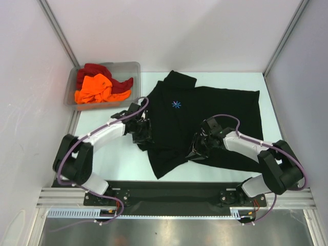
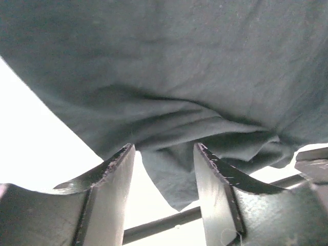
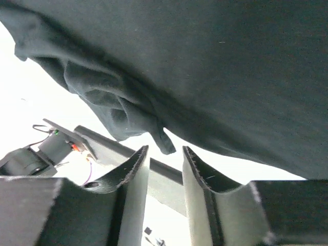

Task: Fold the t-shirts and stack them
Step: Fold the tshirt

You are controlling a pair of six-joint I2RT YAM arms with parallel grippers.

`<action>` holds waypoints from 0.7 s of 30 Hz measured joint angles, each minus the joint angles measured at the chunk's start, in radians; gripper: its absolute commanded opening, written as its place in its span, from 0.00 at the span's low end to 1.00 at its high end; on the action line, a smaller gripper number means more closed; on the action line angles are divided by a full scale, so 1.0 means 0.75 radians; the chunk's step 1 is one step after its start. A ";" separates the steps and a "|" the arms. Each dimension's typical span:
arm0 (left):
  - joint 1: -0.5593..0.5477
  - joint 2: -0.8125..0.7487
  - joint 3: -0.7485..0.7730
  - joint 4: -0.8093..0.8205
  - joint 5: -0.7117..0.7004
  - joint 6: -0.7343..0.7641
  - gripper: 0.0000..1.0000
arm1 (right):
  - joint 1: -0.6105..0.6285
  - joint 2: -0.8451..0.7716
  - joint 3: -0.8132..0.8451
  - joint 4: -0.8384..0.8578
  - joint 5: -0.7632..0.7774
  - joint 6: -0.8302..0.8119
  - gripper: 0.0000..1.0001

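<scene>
On the table [image 1: 123, 164] the black shirt [image 1: 205, 110] lies spread mid-table, its near edge bunched. Left fingers [image 2: 115, 174] at its left edge and right fingers [image 3: 136, 174] at its near part stand released. Orange shirt [image 1: 95, 88] and red shirt [image 1: 95, 69] sit in the far-left bin [image 1: 134, 66]

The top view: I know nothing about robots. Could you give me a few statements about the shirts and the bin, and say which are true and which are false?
1. The black t-shirt lies on the table. True.
2. The orange t-shirt sits folded on the table. False: it lies crumpled in the bin.
3. The dark red t-shirt shares the bin with the orange one. True.
4. The starburst mark on the black t-shirt is yellow. False: it is light blue.
5. The left arm and the right arm both reach to the black t-shirt. True.
</scene>
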 measured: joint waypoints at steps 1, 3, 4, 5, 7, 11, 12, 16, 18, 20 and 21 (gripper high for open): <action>0.000 -0.033 0.002 -0.019 -0.026 0.014 0.56 | -0.009 -0.009 0.009 -0.031 0.007 -0.017 0.40; 0.000 -0.113 -0.013 -0.061 -0.060 0.027 0.55 | -0.030 -0.030 0.036 -0.099 0.027 -0.058 0.41; 0.000 -0.169 -0.032 -0.080 -0.071 0.028 0.54 | -0.041 -0.044 0.050 -0.131 0.037 -0.077 0.42; -0.001 -0.236 -0.065 -0.084 -0.073 0.027 0.52 | -0.050 -0.055 0.065 -0.161 0.046 -0.095 0.43; -0.006 -0.378 -0.150 -0.097 -0.072 0.011 0.47 | -0.075 -0.085 0.106 -0.228 0.076 -0.137 0.51; -0.084 -0.586 -0.321 -0.154 -0.051 -0.075 0.47 | -0.142 -0.147 0.186 -0.354 0.127 -0.214 0.59; -0.116 -0.596 -0.349 -0.160 -0.045 -0.102 0.48 | -0.157 -0.163 0.195 -0.376 0.139 -0.226 0.62; -0.248 -0.562 -0.388 -0.192 -0.035 -0.231 0.55 | -0.247 -0.256 0.209 -0.476 0.180 -0.268 0.64; -0.291 -0.524 -0.386 -0.192 -0.041 -0.292 0.55 | -0.290 -0.301 0.209 -0.518 0.186 -0.279 0.64; -0.323 -0.459 -0.383 -0.190 -0.052 -0.364 0.55 | -0.316 -0.338 0.208 -0.549 0.197 -0.285 0.65; -0.336 -0.426 -0.382 -0.189 -0.057 -0.400 0.56 | -0.320 -0.351 0.205 -0.562 0.202 -0.288 0.65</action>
